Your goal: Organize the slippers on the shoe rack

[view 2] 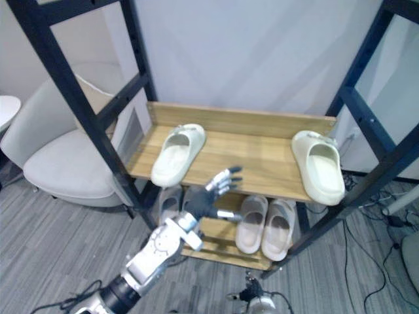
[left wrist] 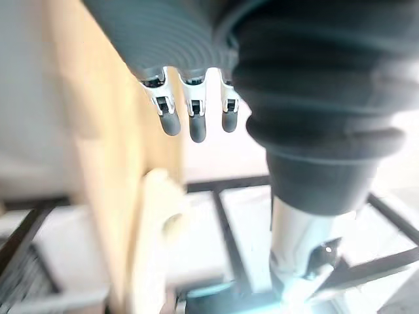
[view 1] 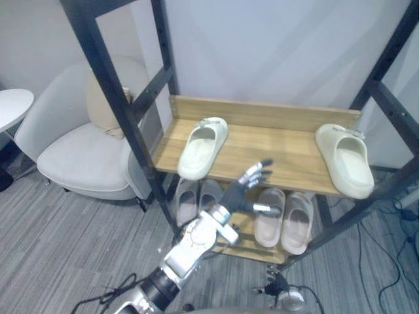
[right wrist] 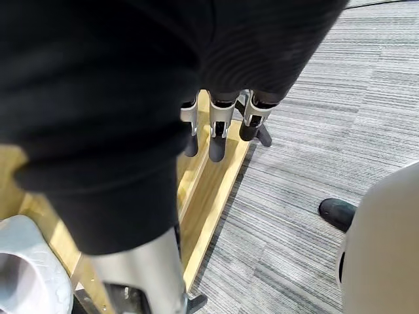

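Two slippers lie well apart on the upper shelf (view 1: 275, 152), long axes front to back. My left hand (view 1: 240, 193), open and empty, hovers between them, nearer the left slipper (view 1: 203, 147) than the right slipper (view 1: 345, 160). My right hand (right wrist: 218, 134) hangs open, low.

No lettering, label, number or sign can be read on the slippers (view 1: 203, 147) or on the shoe rack (view 1: 275, 154).
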You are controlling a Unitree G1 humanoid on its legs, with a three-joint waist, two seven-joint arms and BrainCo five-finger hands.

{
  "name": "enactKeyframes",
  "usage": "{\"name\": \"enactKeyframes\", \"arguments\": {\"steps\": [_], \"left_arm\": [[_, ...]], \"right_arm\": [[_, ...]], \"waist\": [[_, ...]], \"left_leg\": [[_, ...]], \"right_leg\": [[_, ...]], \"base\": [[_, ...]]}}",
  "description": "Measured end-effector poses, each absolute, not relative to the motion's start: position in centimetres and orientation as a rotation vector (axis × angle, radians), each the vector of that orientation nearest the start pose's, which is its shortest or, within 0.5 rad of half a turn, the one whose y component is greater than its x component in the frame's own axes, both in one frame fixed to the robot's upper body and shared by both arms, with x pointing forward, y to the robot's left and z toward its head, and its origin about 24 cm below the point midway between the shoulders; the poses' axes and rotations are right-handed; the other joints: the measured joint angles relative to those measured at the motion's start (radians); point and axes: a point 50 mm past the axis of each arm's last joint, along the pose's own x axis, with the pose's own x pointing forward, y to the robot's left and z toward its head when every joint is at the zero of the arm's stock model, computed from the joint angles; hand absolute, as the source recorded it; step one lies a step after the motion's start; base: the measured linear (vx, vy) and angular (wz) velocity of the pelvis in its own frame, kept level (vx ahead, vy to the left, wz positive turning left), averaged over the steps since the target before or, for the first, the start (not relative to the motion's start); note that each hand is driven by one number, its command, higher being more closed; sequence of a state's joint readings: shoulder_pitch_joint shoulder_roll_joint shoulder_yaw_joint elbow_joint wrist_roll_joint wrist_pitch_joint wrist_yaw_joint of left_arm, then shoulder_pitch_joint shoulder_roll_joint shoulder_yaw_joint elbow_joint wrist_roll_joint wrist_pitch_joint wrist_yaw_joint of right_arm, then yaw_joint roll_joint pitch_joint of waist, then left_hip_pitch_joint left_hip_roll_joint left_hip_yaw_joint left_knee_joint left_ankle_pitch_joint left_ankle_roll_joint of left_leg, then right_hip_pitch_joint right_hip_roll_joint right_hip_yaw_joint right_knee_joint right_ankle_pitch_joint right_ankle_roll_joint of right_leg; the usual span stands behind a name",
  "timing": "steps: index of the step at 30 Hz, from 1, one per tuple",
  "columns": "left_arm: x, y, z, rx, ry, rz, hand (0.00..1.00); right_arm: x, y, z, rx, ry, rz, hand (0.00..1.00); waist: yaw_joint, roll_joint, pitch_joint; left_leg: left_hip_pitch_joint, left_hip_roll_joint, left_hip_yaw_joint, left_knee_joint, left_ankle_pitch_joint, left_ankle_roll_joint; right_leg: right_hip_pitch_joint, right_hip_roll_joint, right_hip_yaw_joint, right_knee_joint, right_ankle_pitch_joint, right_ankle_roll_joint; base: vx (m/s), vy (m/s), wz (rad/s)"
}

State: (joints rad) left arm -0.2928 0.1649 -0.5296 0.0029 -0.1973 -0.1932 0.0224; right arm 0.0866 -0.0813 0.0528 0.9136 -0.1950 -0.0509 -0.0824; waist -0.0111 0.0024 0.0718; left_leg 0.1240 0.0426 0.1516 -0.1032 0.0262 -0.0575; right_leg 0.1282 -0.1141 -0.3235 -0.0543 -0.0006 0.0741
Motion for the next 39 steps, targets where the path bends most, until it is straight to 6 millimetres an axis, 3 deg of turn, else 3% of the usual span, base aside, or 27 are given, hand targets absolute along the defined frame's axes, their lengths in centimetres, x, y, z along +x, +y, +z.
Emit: {"name": "enactKeyframes", "arguments": {"steps": [7, 11, 15, 23, 31, 39], "left_arm": [[30.0, 7.6, 13.6, 0.074, -0.438, -0.411, 0.00], [32.7, 11.6, 15.5, 0.158, -0.462, -0.242, 0.00], [34.0, 14.5, 17.3, 0.244, -0.495, -0.133, 0.00], [35.5, 17.9, 18.8, 0.349, -0.484, -0.012, 0.00], [35.9, 19.1, 19.0, 0.365, -0.467, 0.036, 0.00], [36.6, 19.8, 17.8, 0.446, -0.390, 0.067, 0.00]], "right_arm": [[12.5, -17.8, -14.7, -0.296, 0.941, 0.046, 0.00], [12.7, -17.7, -14.6, -0.291, 0.938, 0.057, 0.00], [12.9, -17.7, -14.4, -0.289, 0.928, 0.055, 0.00], [12.8, -17.7, -14.4, -0.286, 0.925, 0.054, 0.00], [12.7, -17.7, -14.4, -0.283, 0.924, 0.053, 0.00], [12.9, -17.6, -14.2, -0.281, 0.908, 0.051, 0.00]], "waist": [[-0.004, -0.012, -0.007], [-0.012, -0.013, -0.006], [-0.013, -0.021, -0.002], [-0.017, -0.020, 0.002], [-0.027, -0.016, 0.004], [-0.036, -0.013, 0.006]], "left_leg": [[0.000, 0.000, 0.005, 0.000, 0.000, 0.000], [-0.001, 0.001, 0.019, 0.000, -0.001, -0.001], [-0.003, 0.001, 0.030, 0.000, -0.002, -0.003], [-0.022, 0.003, 0.060, 0.000, -0.006, -0.007], [-0.038, 0.004, 0.076, 0.000, -0.007, -0.008], [-0.040, 0.003, 0.082, 0.000, -0.007, -0.008]], "right_leg": [[0.011, 0.002, 0.002, -0.034, 0.023, 0.000], [0.003, 0.003, 0.009, -0.035, 0.026, -0.002], [-0.005, 0.005, 0.017, -0.037, 0.030, -0.003], [-0.042, 0.010, 0.060, -0.036, 0.039, -0.006], [-0.069, 0.012, 0.072, -0.034, 0.045, -0.009], [-0.075, 0.012, 0.080, -0.034, 0.045, -0.009]], "base": [[-0.02, 0.001, -0.02], [-0.01, 0.009, -0.08], [0.01, 0.009, -0.09], [0.00, 0.002, -0.11], [-0.02, -0.008, -0.08], [0.00, -0.002, -0.02]]}}
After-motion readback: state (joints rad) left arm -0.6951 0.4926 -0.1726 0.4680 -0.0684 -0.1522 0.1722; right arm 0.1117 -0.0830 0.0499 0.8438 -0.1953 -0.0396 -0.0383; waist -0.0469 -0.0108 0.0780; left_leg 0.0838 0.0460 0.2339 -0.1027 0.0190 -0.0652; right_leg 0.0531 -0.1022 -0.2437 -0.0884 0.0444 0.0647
